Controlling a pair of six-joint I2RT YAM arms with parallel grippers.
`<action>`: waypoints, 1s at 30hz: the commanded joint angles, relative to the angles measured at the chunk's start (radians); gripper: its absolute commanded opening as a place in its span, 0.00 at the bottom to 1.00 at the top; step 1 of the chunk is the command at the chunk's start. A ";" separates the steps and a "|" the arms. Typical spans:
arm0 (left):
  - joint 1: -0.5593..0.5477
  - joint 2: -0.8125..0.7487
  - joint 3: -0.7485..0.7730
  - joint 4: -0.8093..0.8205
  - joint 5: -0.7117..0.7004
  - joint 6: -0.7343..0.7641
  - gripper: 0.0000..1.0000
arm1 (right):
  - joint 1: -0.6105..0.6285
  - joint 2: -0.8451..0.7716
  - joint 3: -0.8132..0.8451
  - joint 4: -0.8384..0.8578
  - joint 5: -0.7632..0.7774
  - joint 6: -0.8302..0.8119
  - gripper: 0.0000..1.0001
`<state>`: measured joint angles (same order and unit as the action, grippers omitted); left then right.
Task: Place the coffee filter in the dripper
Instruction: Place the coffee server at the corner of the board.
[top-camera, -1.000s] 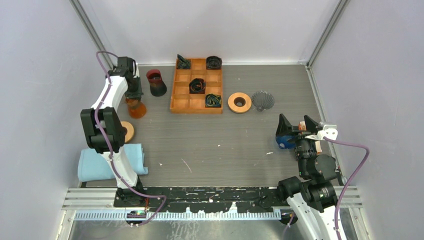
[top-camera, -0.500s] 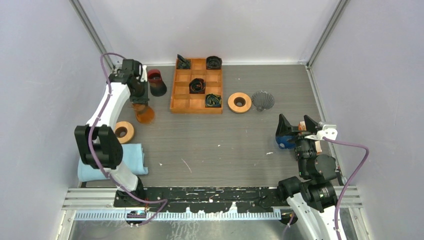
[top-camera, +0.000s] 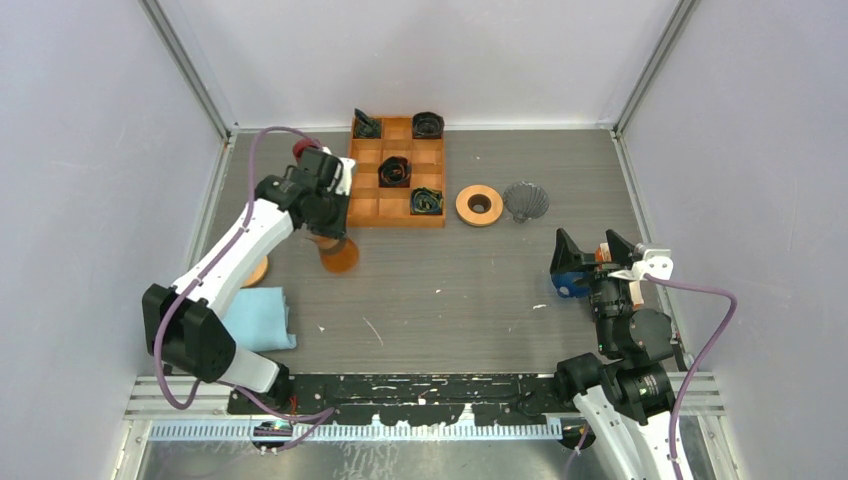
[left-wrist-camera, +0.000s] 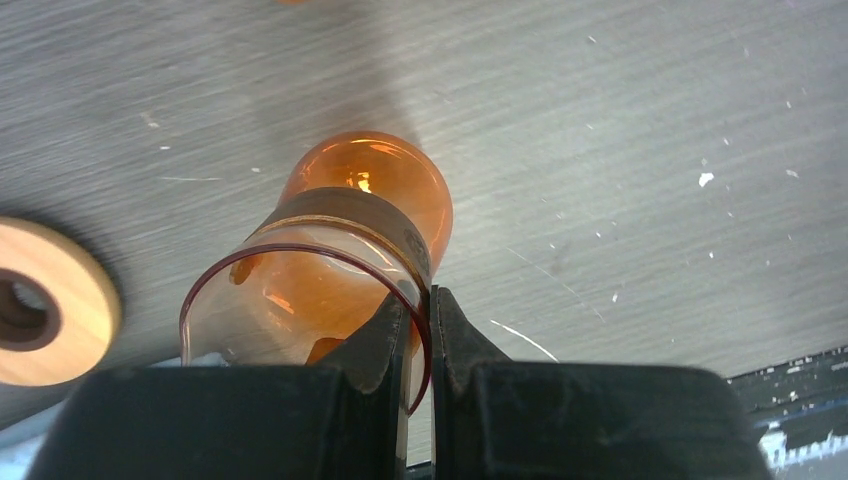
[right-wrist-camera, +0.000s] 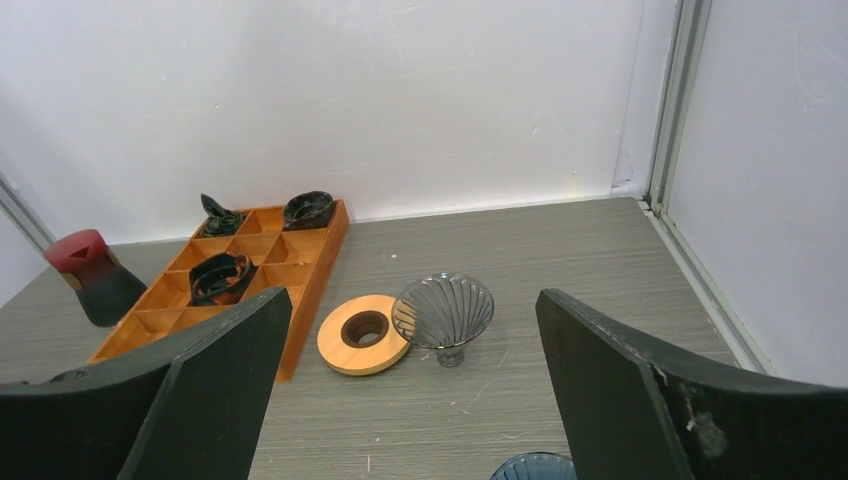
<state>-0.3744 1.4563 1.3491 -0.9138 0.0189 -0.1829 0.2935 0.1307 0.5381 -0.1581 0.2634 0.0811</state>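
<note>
We see a robotics lab cell. White walls (top-camera: 450, 60) and aluminium posts (top-camera: 191, 75) box in our grey tabletop (top-camera: 470, 290) (arms (top-camera: 232, 258) bolted to a rail (top-camera: 420, 385)).

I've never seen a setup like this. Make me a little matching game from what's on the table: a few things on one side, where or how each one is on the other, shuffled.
Things:
1. orange glass flask
2. ribbed glass dripper
3. blue cloth
4. right gripper

Places or states:
A. wide open, nothing between its fingers
B. pinched by its rim in the left gripper
C. standing beside a wooden ring, on its right in the top view
D. lying at the near left of the table, by the left arm's base

Pairs: 1-B, 2-C, 3-D, 4-A
</note>
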 joint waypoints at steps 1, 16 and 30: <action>-0.106 -0.039 -0.009 0.046 -0.039 -0.041 0.05 | 0.006 0.002 0.009 0.035 -0.004 -0.012 1.00; -0.417 0.133 0.045 0.127 -0.185 -0.114 0.04 | 0.006 0.020 0.008 0.038 -0.013 -0.021 1.00; -0.474 0.197 0.043 0.208 -0.223 -0.114 0.05 | 0.006 0.015 0.004 0.037 -0.012 -0.022 1.00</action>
<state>-0.8486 1.6547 1.3521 -0.7712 -0.1757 -0.3042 0.2935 0.1379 0.5381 -0.1581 0.2558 0.0731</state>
